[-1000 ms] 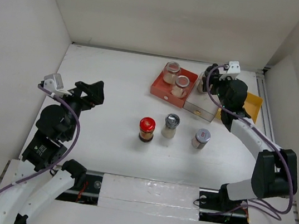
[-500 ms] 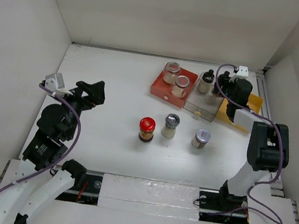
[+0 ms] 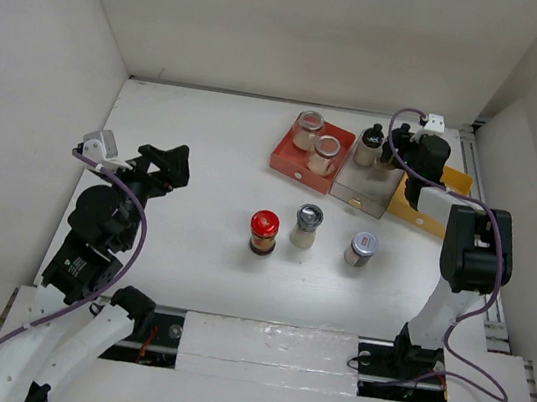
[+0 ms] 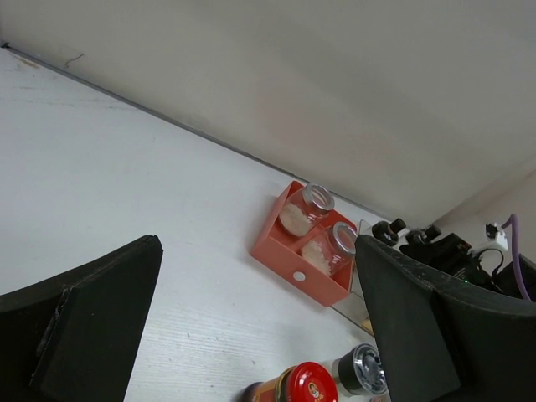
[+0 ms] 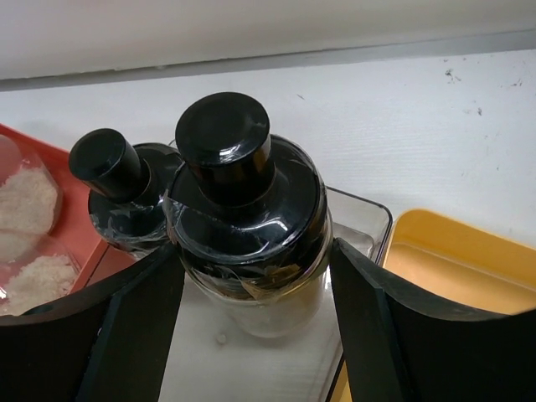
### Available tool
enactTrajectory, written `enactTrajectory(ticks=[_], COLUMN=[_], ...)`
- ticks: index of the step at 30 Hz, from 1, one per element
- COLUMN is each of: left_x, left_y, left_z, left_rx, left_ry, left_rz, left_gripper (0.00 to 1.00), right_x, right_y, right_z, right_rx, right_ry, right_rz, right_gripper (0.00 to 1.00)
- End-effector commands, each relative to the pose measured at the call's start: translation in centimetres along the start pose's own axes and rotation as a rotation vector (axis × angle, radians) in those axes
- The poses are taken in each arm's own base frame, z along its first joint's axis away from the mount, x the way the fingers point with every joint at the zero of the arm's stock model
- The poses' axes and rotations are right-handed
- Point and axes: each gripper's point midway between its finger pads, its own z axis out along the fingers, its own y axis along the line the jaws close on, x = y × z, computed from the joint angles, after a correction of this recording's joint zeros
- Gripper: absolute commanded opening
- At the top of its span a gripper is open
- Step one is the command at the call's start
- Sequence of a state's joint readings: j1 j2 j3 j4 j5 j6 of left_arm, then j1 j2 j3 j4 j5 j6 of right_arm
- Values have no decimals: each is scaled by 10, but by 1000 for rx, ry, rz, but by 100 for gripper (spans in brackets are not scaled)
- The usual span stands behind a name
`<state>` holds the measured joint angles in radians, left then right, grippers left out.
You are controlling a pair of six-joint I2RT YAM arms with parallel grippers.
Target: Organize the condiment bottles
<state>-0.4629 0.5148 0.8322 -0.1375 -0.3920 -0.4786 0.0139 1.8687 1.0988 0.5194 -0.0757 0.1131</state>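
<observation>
Condiment bottles (image 3: 327, 149): seven counted, four in trays, three loose on the desk (image 3: 208, 131). Landmark: clear tray (image 3: 354, 202). Step in hand, as judged: placing a black-capped bottle (image 5: 247, 209) into the clear tray. It stands upright inside, at the tray's right end. The right end effector (image 5: 251, 285) is around it, fingers (image 5: 134, 335) lying against both flanks, so it reads as gripped. A second black-capped bottle (image 5: 117, 188) stands in the same tray, just beside it on the left; whether the two touch I cannot tell. Red tray (image 3: 289, 164), against the clear tray's left side, holds two silver-lidded jars (image 3: 309, 123) of pale grains. Yellow tray (image 5: 452, 260), on the clear tray's right side, shows no bottle in the part visible. Nearer the arm bases than the clear tray, well apart from it, stands a row: red-lidded jar (image 3: 263, 229), grey-lidded jar (image 3: 307, 223), silver-capped jar (image 3: 363, 246). Left end effector (image 3: 164, 170) hangs far to the left of the clear tray, jaws wide, holding nothing. Next move likely calls for opening the fingers, rising straight up past the tall cap without nudging the neighbour, then fetching one of the row.
</observation>
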Motion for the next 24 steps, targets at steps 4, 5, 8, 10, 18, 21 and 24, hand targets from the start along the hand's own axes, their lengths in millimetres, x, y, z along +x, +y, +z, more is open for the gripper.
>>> enactTrajectory(ticks=[4,5,8,10,18,21,24], left_x=[-10,-10,-9,-9,-12,-12,-12], left_y=[-10,-10,-12,-12,-12,-12,-12], left_z=[2,2,2,2,0,0,0], left_rx=[42,42,50,50,55,55,55], left_ry=[-33,-33,-28,-28,-36,-36,-36], left_rz=[-7,-7,-7,-7,-11,-11,-11], left_gripper=[96,96,96,96,96,96,96], right_x=[-28,-23,-12,-21,-74,-64,-34], right_y=[2,0,-5,-3,44,101,162], right_z=[3,2,2,-1,-68,-103,-140], right_rx=[5,15,19,17,-44,-166,-323], right_ry=[-59,-51,-24,-36,-165,-149,-73], right_rz=[62,63,82,81,14,-19,-69], right_gripper=[79,80,81,86,94,94,93])
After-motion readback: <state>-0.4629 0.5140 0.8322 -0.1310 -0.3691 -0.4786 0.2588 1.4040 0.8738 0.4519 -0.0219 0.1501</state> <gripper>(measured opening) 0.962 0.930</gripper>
